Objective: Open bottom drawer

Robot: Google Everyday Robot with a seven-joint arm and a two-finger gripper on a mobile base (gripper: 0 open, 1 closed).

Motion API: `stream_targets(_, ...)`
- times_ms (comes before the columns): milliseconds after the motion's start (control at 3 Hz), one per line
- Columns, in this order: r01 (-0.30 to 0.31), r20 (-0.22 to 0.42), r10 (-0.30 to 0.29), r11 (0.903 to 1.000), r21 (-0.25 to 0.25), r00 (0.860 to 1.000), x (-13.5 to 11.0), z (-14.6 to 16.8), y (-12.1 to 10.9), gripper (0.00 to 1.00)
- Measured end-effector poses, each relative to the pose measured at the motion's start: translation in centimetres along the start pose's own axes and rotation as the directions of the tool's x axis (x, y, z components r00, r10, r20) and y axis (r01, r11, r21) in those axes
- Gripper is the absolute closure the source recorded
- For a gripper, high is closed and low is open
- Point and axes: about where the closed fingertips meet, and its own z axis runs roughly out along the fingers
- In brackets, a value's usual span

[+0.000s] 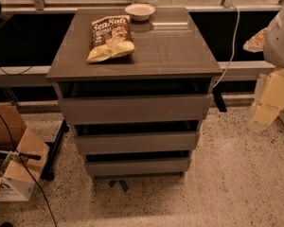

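Camera view: we see the bottom drawer (137, 166), a plain grey-brown handleless front. It is the lowest of three in the grey-brown cabinet (180, 46), and a dark gap shows above it. On the cabinet top lie a yellow-and-brown Sea Salt crisp bag (110, 39), toward its left, and a small white bowl (140, 12) at its rear edge. The robot's pale yellow gripper (273, 96) hangs well to the cabinet's right, apart from it; it is fully open. A brown cardboard box (16, 171) stands left of the cabinet.

bottom drawer (137, 166), plain grey-brown front, lowest of three, gripper (267, 103) at right edge
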Motion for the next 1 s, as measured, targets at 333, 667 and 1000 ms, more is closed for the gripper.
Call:
stream_targets(333, 0.000, 0.000, 0.000, 1.0000, 0.000, 1.000, 0.0, 0.0, 0.0, 0.00)
stream_targets(667, -0.006, 0.023, 0.006, 1.0000, -0.005, 1.000, 0.0, 1.0, -0.3, 0.00)
stream_targets(1000, -0.010, 0.045, 0.010, 0.9999, 0.004, 0.999, 0.6, 3.1, -0.6, 0.00)
